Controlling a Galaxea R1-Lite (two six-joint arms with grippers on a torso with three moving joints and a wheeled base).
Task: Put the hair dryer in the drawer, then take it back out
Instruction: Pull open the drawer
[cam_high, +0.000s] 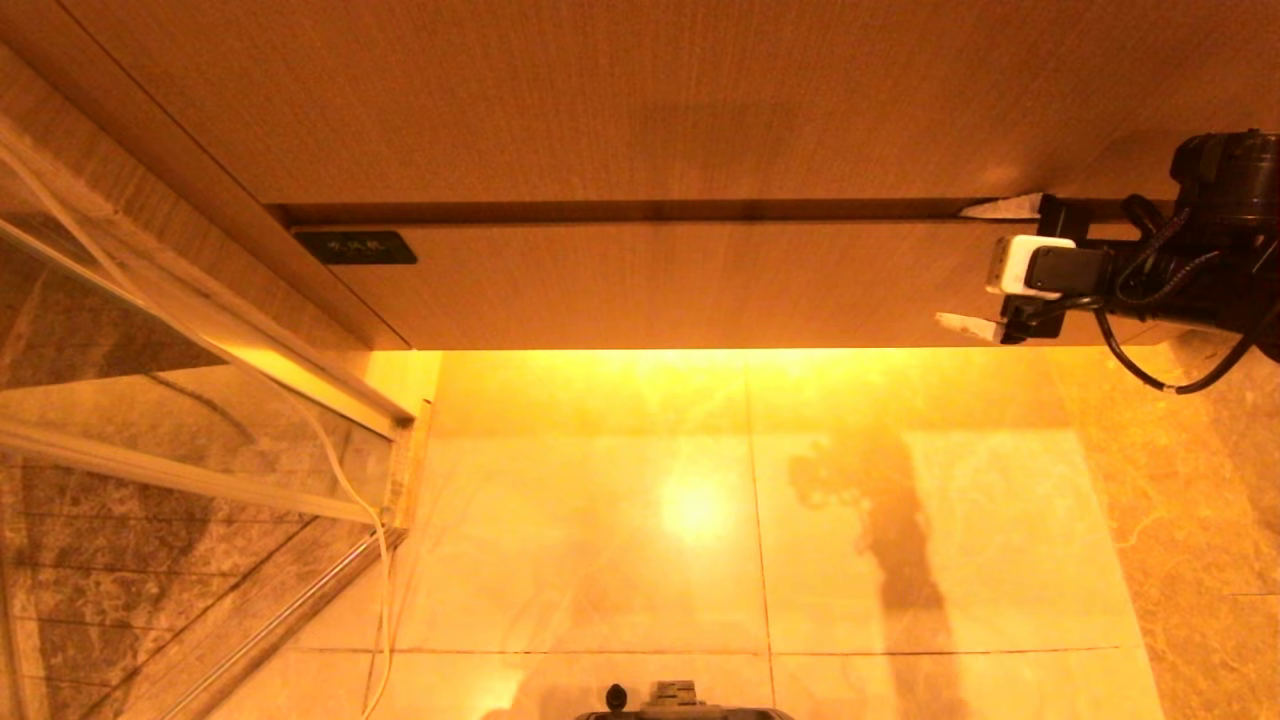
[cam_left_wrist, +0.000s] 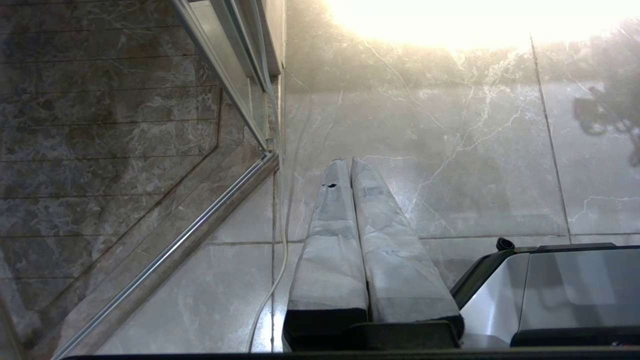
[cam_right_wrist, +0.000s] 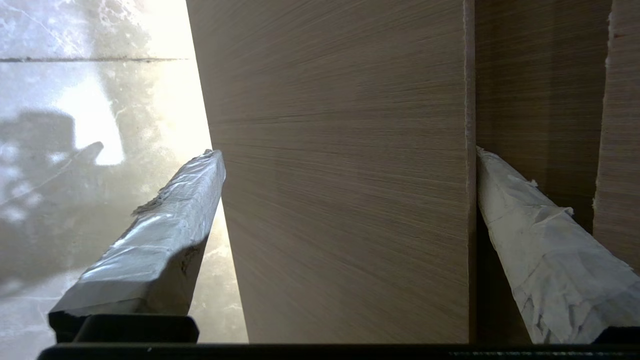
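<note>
The right end effector (cam_high: 968, 267) is spread wide, straddling the closed, wide, light wood-grain drawer (cam_high: 650, 285) front. The left end effector (cam_left_wrist: 347, 167) hangs clenched and empty over the marble floor (cam_left_wrist: 450, 165).

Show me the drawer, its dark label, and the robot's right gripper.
drawer (cam_high: 660, 285), head view, middle of its wood front.
label (cam_high: 356, 247), head view, centre of the dark plate.
right gripper (cam_high: 975, 265), head view, midway between its open fingertips, across the drawer front.

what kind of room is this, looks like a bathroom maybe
Probably a bathroom, perhaps a hotel's: polished marble floor tiles, a glass shower-style partition with metal rails, and a wall-mounted wood-grain vanity whose wide labelled drawer has warm under-lighting.
</note>
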